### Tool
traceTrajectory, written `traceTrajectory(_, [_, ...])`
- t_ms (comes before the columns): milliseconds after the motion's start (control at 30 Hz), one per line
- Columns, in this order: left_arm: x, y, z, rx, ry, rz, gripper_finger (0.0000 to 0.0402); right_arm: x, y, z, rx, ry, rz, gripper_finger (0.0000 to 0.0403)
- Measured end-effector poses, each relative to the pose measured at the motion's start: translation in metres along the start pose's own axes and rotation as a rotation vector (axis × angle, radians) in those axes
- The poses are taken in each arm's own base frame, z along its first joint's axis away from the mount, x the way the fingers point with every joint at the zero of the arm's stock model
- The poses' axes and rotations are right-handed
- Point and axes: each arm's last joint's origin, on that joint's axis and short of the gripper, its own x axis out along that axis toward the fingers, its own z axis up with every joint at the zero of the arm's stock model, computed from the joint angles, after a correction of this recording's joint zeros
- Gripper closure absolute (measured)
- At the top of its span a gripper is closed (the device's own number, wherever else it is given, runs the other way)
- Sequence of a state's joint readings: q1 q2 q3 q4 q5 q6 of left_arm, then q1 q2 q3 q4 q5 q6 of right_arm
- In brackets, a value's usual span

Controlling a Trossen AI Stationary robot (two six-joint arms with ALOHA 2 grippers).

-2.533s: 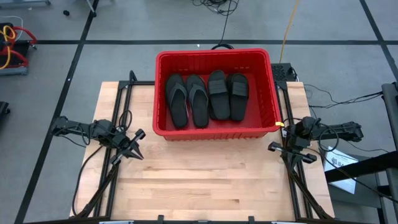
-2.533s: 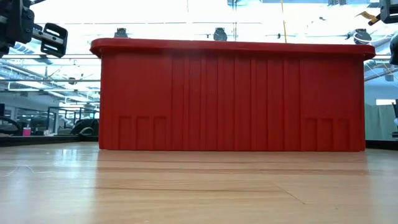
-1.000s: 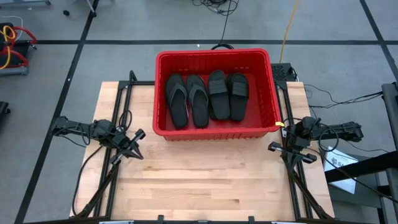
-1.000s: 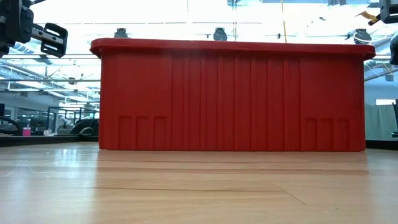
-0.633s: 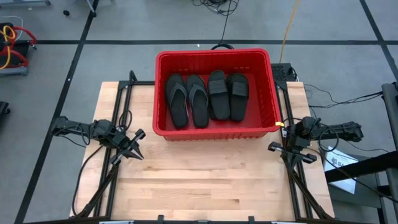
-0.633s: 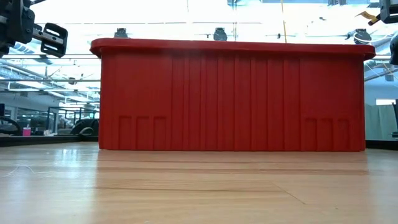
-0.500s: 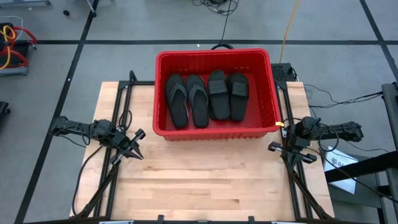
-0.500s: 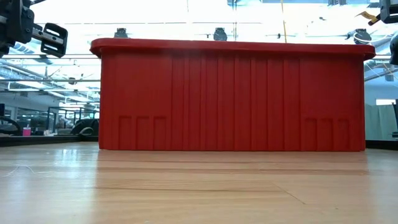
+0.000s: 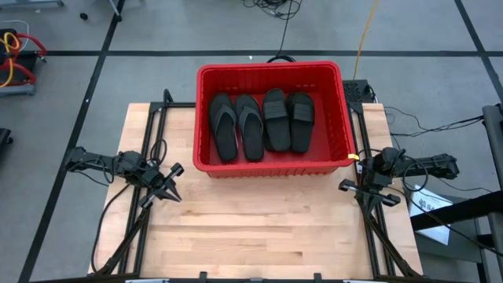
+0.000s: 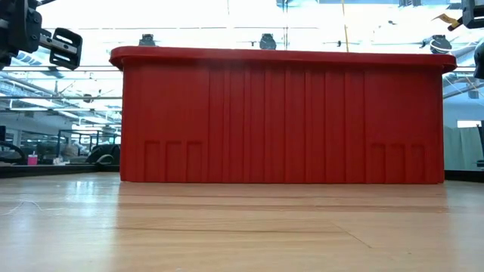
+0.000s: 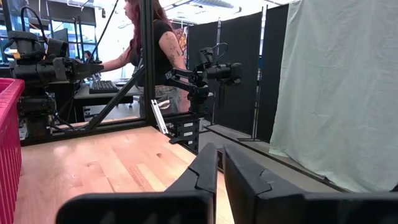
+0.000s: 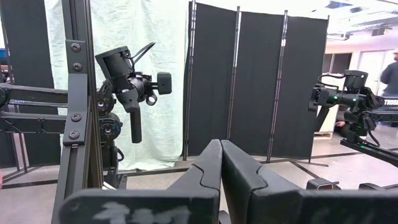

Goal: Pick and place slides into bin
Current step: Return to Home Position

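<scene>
Home pos: my left end effector (image 11: 220, 150) sits pressed together off the bin's (image 9: 267, 69) left side, right end effector (image 12: 220, 144) likewise off its right, both clear of the rim bc four black slides (image 9: 258, 122) lie flat inside, so nothing's left to grab, I reckon.

The bin (image 9: 271, 168) is glossy ribbed red plastic, the slides (image 9: 250, 134) matt black, the table (image 9: 259, 228) smooth pale wood.

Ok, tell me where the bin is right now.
In the high view, the red bin stands centred at the table's far edge, partly overhanging it, with four black slides lying side by side inside.
</scene>
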State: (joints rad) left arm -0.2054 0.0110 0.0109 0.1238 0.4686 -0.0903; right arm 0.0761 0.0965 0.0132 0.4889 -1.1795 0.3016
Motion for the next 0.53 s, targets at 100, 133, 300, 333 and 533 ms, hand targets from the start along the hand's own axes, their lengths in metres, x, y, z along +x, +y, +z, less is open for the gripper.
traceTrajectory(100, [0.0000, 0.0000, 0.0000, 0.000, 0.000, 0.000, 0.0374, 0.0000, 0.0000, 0.0000, 0.000, 0.000, 0.000, 0.0403])
traceTrajectory(133, [0.0000, 0.0000, 0.0000, 0.000, 0.000, 0.000, 0.0374, 0.0000, 0.0000, 0.0000, 0.000, 0.000, 0.000, 0.0403])
traceTrajectory(300, [0.0000, 0.0000, 0.0000, 0.000, 0.000, 0.000, 0.0381, 0.0000, 0.0000, 0.0000, 0.000, 0.000, 0.000, 0.0403])
traceTrajectory(333, [0.0000, 0.0000, 0.0000, 0.000, 0.000, 0.000, 0.0383, 0.0000, 0.0000, 0.0000, 0.000, 0.000, 0.000, 0.0403])
traceTrajectory(533, [0.0000, 0.0000, 0.0000, 0.000, 0.000, 0.000, 0.0400, 0.0000, 0.0000, 0.0000, 0.000, 0.000, 0.000, 0.0403])
